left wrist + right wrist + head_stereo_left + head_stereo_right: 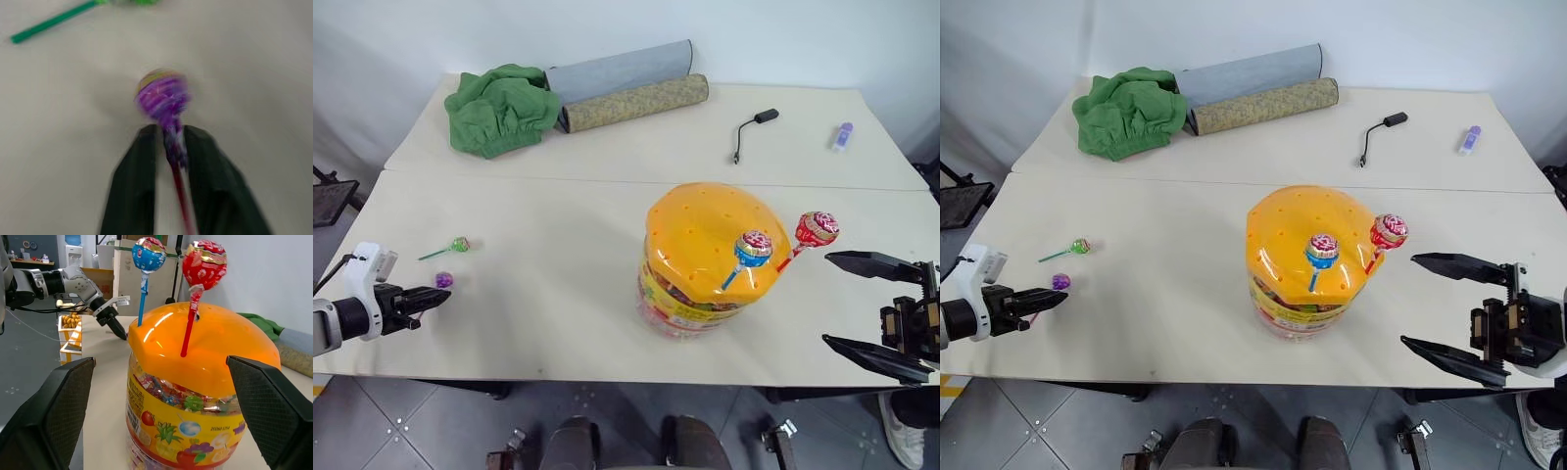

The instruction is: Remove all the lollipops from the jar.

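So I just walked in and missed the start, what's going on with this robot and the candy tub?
The robot is pulling lollipops out of the jar. A green lollipop lies on the table. The left gripper is low over the table with the purple lollipop's stick between its fingers. The blue and red lollipops stand in the orange lid, and the right gripper waits open beside the jar.

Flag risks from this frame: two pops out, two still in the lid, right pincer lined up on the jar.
1. The purple lollipop has its stick between the left pincer's barely parted fingers; pulling away now could drag it along.
2. It lies near the green lollipop, so a nudge could knock it into that one.
3. The right pincer, wide open beside the jar, could bump it; the red lollipop and blue lollipop stand close together.
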Tool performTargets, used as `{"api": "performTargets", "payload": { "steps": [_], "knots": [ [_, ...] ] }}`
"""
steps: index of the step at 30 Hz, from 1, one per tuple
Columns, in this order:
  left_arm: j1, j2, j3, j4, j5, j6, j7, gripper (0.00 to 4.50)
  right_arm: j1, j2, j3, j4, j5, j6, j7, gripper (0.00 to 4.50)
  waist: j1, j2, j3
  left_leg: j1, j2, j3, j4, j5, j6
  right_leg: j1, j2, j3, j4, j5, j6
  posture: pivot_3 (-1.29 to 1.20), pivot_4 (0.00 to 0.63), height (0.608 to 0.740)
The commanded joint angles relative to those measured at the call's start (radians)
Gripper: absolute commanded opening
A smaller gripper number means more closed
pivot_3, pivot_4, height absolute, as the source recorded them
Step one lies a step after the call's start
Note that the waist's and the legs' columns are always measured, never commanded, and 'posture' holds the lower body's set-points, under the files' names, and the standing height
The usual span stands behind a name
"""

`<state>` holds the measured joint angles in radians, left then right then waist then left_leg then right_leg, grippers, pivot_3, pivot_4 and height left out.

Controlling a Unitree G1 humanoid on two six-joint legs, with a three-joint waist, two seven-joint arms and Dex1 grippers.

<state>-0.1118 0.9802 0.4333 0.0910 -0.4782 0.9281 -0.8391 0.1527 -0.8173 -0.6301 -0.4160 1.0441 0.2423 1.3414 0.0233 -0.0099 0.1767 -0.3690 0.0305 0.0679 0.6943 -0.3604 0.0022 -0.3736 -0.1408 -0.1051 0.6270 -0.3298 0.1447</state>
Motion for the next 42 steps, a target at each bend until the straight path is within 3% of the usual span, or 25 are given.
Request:
{"api": "performTargets", "payload": {
  "steps": [1, 3, 7, 11, 18, 25, 29, 36, 40, 42],
  "knots": [
    [-0.02, -0.01, 0.009, 0.029, 0.012, -0.121, -0.028, 2.22, 0.004, -0.009, -0.065, -0.003, 0.035, 0.051, -0.082, 4.5, 0.002, 0.0, 0.0, 0.0, 0.0, 0.0, 0.0, 0.0, 0.0, 0.0, 0.0, 0.0, 0.0, 0.0, 0.0, 0.0, 0.15, 0.74],
    [-0.039, -0.011, 0.011, 0.034, -0.002, -0.231, -0.101, 2.81, 0.013, 0.002, -0.087, -0.013, 0.056, 0.076, -0.115, 4.5, 0.003, 0.0, 0.0, -0.001, 0.0, 0.0, 0.0, 0.0, 0.0, -0.001, 0.0, 0.0, 0.0, 0.0, 0.0, 0.0, 0.15, 0.74],
    [-0.086, -0.025, 0.071, 0.025, -0.108, -0.355, -0.281, 2.81, 0.019, -0.002, -0.112, -0.06, 0.115, 0.143, -0.215, 4.5, 0.002, 0.0, 0.0, -0.002, 0.0, 0.0, 0.0, 0.0, 0.0, -0.001, 0.0, -0.001, 0.0, 0.0, 0.0, 0.0, 0.15, 0.74],
    [-0.15, -0.021, 0.091, -0.044, -0.262, -0.319, -0.429, 2.81, -0.025, -0.021, -0.091, -0.133, 0.192, 0.212, -0.355, 4.5, -0.002, 0.0, 0.0, -0.001, 0.0, 0.001, 0.0, 0.0, 0.0, -0.001, 0.0, -0.001, 0.0, 0.0, 0.0, 0.0, 0.15, 0.74],
    [-0.252, -0.169, 0.022, -0.355, -0.513, -0.265, -0.409, 2.81, -0.098, -0.075, 0.004, -0.217, 0.23, 0.287, -0.377, 4.5, 0.002, 0.0, 0.0, -0.002, 0.0, -0.001, 0.002, 0.0, 0.0, 0.0, -0.001, 0.0, 0.0, 0.0, 0.0, 0.0, 0.15, 0.74],
    [-0.265, -0.182, -0.052, -0.416, -0.569, -0.245, -0.43, 2.81, -0.17, -0.103, 0.096, -0.227, 0.215, 0.334, -0.394, 4.5, -0.002, 0.0, 0.0, -0.002, 0.0, -0.001, 0.001, 0.0, 0.0, 0.0, 0.001, 0.0, 0.0, 0.0, 0.0, 0.0, 0.15, 0.74],
    [-0.303, -0.176, -0.092, -0.411, -0.575, -0.245, -0.467, 2.84, -0.18, -0.089, 0.096, -0.195, 0.184, 0.315, -0.344, 3.78, 0.003, 0.0, 0.0, -0.002, 0.0, -0.001, 0.002, 0.0, 0.0, 0.0, 0.001, 0.0, -0.001, 0.0, 0.0, 0.0, 0.15, 0.74],
    [-0.352, -0.205, -0.158, -0.398, -0.569, -0.26, -0.512, 2.84, -0.189, -0.046, 0.034, -0.142, 0.208, 0.285, -0.297, 1.31, 0.001, 0.0, 0.001, -0.002, 0.0, -0.001, 0.002, 0.0, 0.0, 0.0, 0.001, 0.0, -0.001, 0.0, 0.0, 0.0, 0.15, 0.74],
    [-0.376, -0.228, -0.197, -0.357, -0.535, -0.293, -0.548, 2.84, -0.196, -0.046, -0.05, -0.132, 0.307, 0.308, -0.363, 0.01, 0.002, 0.0, 0.001, -0.002, 0.0, -0.001, 0.002, 0.0, 0.0, 0.0, 0.001, 0.0, -0.001, 0.0, 0.0, 0.0, 0.15, 0.74],
    [-0.387, -0.236, -0.214, -0.334, -0.519, -0.309, -0.567, 2.84, -0.196, -0.051, -0.094, -0.126, 0.361, 0.322, -0.416, 0.01, 0.002, 0.0, 0.001, -0.002, 0.0, -0.001, 0.002, 0.0, 0.0, 0.0, 0.001, 0.0, -0.001, 0.0, 0.0, 0.0, 0.15, 0.74]
  ]
}}
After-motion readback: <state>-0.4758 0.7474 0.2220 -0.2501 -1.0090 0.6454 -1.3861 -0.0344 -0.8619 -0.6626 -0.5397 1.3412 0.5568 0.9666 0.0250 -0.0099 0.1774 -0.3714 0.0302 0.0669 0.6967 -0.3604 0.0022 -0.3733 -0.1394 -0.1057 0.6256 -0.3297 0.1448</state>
